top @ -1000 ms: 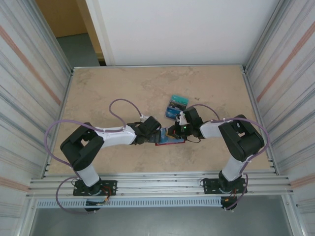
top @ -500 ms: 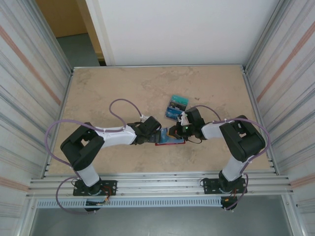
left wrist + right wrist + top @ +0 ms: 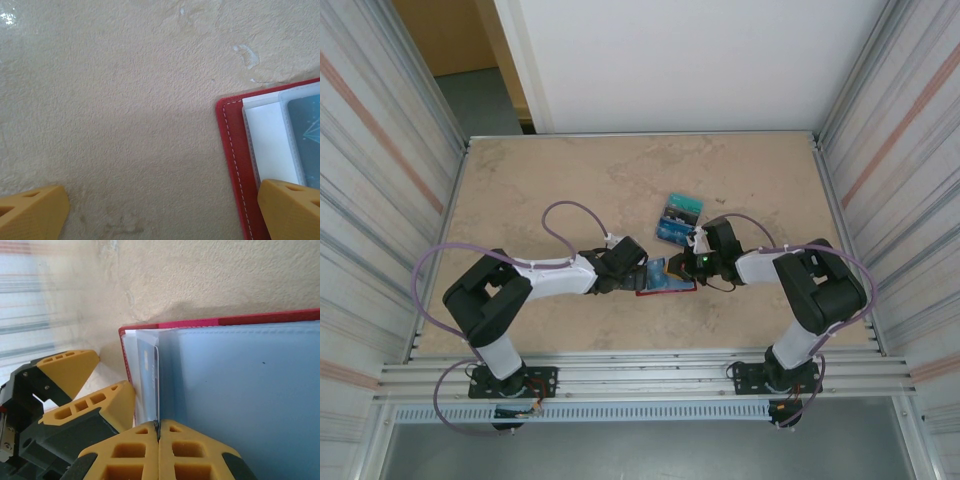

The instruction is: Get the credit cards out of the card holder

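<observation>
Three credit cards (image 3: 680, 209) already lie on our table (image 3: 550, 170); our right gripper (image 3: 159, 432) clamps a fourth card (image 3: 149, 380) inside the card holder (image 3: 240, 390), left gripper (image 3: 162, 207) spread wide.

Soft, even light fills the overhead view. The far white wall is bright almost to washing out, and the arms throw only faint, blurred shadows on the worktop (image 3: 540, 170). The side walls splay outward toward the picture's edges. From the left wrist the worktop's grain is sharp, with small glare spots and a broad soft shadow. From the right wrist the left background is smeared and overexposed, and a dark shadow hugs the card holder (image 3: 240, 319).
</observation>
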`<move>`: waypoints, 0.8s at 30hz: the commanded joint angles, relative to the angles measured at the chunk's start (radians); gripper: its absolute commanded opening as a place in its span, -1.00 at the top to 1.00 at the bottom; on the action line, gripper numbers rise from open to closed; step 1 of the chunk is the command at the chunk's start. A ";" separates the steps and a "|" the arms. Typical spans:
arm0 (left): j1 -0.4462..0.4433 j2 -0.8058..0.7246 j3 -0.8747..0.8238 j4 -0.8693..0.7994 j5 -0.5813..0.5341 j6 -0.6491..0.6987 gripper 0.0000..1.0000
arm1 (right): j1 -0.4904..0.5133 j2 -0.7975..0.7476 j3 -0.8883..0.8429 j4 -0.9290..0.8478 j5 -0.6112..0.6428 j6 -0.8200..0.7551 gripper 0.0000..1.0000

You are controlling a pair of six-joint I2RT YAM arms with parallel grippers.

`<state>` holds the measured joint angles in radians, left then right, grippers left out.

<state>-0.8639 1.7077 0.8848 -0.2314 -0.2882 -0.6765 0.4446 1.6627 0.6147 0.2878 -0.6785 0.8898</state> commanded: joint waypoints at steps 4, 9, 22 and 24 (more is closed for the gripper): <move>0.015 0.075 -0.023 -0.031 0.053 -0.013 -0.98 | -0.004 -0.022 -0.013 -0.024 -0.002 -0.002 0.84; 0.015 0.079 -0.018 -0.034 0.055 -0.009 -0.98 | -0.004 -0.006 -0.024 0.021 -0.024 0.020 0.80; 0.014 0.089 -0.006 -0.033 0.065 -0.010 -0.98 | -0.004 0.008 -0.030 0.095 -0.063 0.064 0.76; 0.014 0.091 -0.004 -0.033 0.067 -0.008 -0.97 | -0.004 0.012 -0.030 0.094 -0.062 0.064 0.74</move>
<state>-0.8639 1.7195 0.9035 -0.2535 -0.2878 -0.6765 0.4446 1.6623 0.5930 0.3634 -0.7147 0.9356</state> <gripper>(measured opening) 0.987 0.123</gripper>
